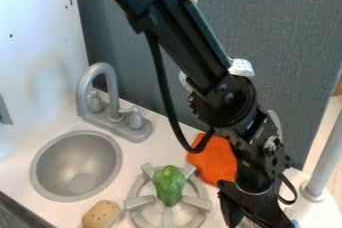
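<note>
At the left, a round grey sink basin [77, 166] is lying sunken in the white countertop [150, 153], with a grey twin-handled toy faucet [113, 112] standing just beyond it. Near the bottom edge, a tan, dark-spotted, potato-like piece [101, 214] is resting beside a grey spoked burner [139, 202].

On the burner's middle, a glossy green toy pepper [169, 185] is lying. It is probably light, fairly stiff and a little slippery, not fragile; a grip across its waist would suit it best. Its long axis is running nearly up and down the view, the broader end facing the back panel and the narrower end pointing towards the near edge.

Just right of and behind the burner, an orange, soft-looking cloth-like piece [214, 159] is resting on the countertop, partly behind the arm. It is likely light and limp, best pinched at a raised fold or its exposed left edge. Its longer direction is running from the back towards the near side, leaning slightly right.

Furthest right of these, the black pincer [254, 213] is hanging low, nearest to the orange piece. How far open it is, and whether it is holding anything, I cannot tell.
</note>
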{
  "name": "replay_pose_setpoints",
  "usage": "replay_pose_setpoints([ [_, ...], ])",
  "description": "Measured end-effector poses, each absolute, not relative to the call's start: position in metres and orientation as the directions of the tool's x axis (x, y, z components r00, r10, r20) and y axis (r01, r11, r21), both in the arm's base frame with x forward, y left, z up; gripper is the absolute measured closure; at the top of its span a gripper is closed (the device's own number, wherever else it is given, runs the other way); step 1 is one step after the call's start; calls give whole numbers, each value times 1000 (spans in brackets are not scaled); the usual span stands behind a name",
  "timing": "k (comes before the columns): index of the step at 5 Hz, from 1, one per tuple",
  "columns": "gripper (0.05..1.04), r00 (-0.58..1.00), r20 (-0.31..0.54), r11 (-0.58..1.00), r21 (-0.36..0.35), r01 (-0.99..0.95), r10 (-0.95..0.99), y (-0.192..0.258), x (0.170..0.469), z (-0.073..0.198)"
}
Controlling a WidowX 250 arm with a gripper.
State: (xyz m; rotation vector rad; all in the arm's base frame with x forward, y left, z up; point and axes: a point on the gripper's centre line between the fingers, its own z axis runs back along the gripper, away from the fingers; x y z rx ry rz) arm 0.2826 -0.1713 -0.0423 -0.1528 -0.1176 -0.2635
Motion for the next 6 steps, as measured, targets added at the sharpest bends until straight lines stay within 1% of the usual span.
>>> replay_pose_setpoints([
  [1, 80, 963, 101, 957, -127, 262, -251, -168, 277, -53],
  [2, 80, 960, 104, 955, -117, 272, -261, -171, 286, -47],
  [3, 80, 957, 108, 949, -139, 284, -271, -179, 293, -43],
  [4, 80, 960, 75, 949, -142, 280, -271, -183, 297, -54],
  [5, 80, 966, 15, 958, -129, 258, -258, -189, 306, -70],
  [6, 130, 970, -25, 968, -72, 241, -243, -201, 313, -87],
])
